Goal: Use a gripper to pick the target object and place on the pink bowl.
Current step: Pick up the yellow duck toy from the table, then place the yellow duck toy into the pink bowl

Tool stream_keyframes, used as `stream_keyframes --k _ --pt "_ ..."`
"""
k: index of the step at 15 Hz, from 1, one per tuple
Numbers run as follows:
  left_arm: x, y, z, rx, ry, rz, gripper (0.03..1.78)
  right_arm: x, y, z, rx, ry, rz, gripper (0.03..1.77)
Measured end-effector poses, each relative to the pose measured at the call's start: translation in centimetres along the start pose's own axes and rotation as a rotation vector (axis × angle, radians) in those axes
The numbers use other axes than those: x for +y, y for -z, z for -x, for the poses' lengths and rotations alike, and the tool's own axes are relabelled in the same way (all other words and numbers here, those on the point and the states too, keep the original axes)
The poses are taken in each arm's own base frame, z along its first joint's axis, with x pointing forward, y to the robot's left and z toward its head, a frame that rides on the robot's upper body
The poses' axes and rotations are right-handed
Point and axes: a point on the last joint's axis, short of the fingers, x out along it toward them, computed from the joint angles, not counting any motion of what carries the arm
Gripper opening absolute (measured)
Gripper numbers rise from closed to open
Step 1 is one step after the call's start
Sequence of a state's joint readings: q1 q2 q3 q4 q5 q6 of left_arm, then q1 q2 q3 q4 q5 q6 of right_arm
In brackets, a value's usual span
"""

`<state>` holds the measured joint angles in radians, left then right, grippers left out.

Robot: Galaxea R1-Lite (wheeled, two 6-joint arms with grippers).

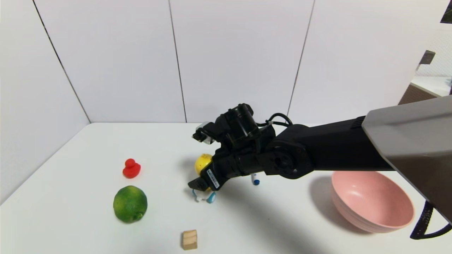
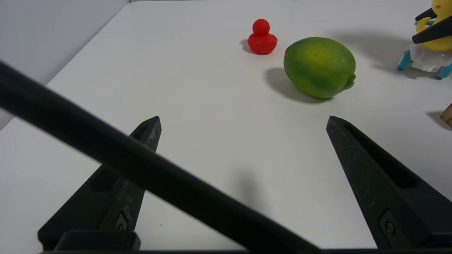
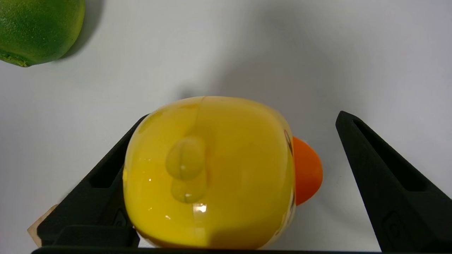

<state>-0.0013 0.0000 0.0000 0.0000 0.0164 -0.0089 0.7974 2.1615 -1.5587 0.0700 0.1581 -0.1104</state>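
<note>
Chick [image 3: 208,173] on table [image 1: 88,158], at 9 o'clock of bowl [image 1: 374,206]; right gripper [image 3: 243,183] straddles it, fingers wide; best lowered, centred and closed evenly on the body; left gripper [image 2: 243,183] idle, fingers wide.

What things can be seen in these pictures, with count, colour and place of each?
chick toy: 1, yellow with orange beak, on a white car with blue wheels, mid-table, between the right gripper's fingers
pink bowl: 1, pink, on the table at the robot's right, nothing in it
red duck: 1, red, on the table left of the chick toy
lime: 1, green, on the table in front of the red duck, nearer the robot
wooden block: 1, tan, near the table's front edge
table: 1, white, under everything
right gripper: 1, black, open, fingers on both sides of the chick toy
left gripper: 1, black, open, holds nothing, above the table's left part
</note>
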Motion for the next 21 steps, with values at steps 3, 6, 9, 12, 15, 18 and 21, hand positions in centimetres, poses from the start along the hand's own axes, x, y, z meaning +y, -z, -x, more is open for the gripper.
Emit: stream_keyframes --k 3,6,9,12,15,18,21 --pt "0.0 0.0 0.0 0.000 0.000 0.000 1.69 0.0 0.0 0.0 0.001 0.000 -0.001 1.71" --pt "0.0 0.0 0.0 0.000 0.000 0.000 1.69 0.0 0.0 0.1 0.001 0.001 -0.001 1.71" --pt "0.0 0.0 0.0 0.000 0.001 0.000 1.69 -0.1 0.0 0.1 -0.003 0.001 -0.002 1.26" --pt "0.0 0.0 0.0 0.000 0.000 0.000 1.69 -0.1 0.0 0.1 -0.002 0.003 -0.006 0.89" --pt "0.0 0.0 0.0 0.000 0.000 0.000 1.69 -0.1 -0.1 0.2 -0.007 0.005 -0.007 0.77" --pt "0.0 0.0 0.0 0.000 0.000 0.000 1.69 -0.1 -0.3 0.5 -0.014 0.003 -0.024 0.74" --pt "0.0 0.0 0.0 0.000 0.000 0.000 1.69 0.1 -1.1 2.1 -0.043 -0.002 -0.058 0.41"
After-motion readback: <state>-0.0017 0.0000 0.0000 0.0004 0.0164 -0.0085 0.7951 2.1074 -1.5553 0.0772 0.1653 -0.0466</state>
